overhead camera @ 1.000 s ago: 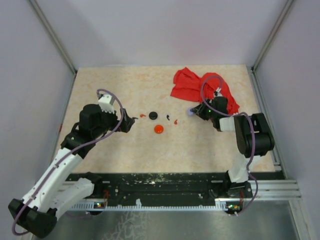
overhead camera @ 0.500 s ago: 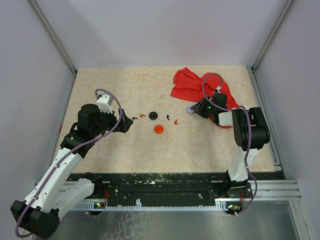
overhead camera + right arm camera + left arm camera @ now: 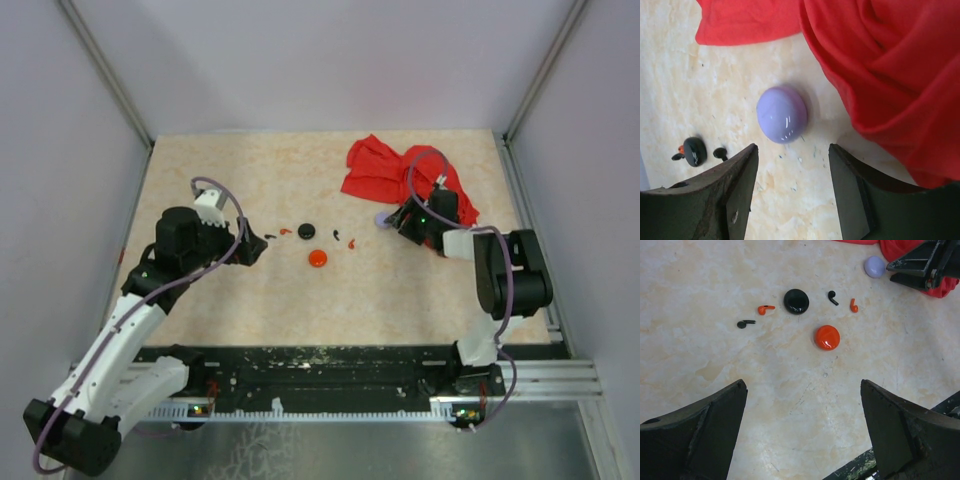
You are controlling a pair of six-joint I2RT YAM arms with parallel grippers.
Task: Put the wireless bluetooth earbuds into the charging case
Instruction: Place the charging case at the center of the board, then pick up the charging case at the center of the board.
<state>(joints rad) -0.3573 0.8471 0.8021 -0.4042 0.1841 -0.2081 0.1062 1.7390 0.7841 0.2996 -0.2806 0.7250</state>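
Black and coin-like, the charging case [image 3: 796,301] lies on the marbled table [image 3: 700,270], in the upper middle of the left wrist view. Just left of it I see an orange earbud piece [image 3: 766,309] and a black earbud piece [image 3: 745,323]. To its right lie a second black piece [image 3: 832,297] and a second orange piece [image 3: 854,305]. None of them touches the case. A red disc [image 3: 827,337] sits below and right of the case.

The left gripper [image 3: 802,386] hangs over the table with its fingers spread wide and nothing between them. The right gripper [image 3: 792,150] is parted too and grasps nothing. A lavender disc [image 3: 781,120] lies just beyond its fingertips, beside the red cloth [image 3: 880,65].
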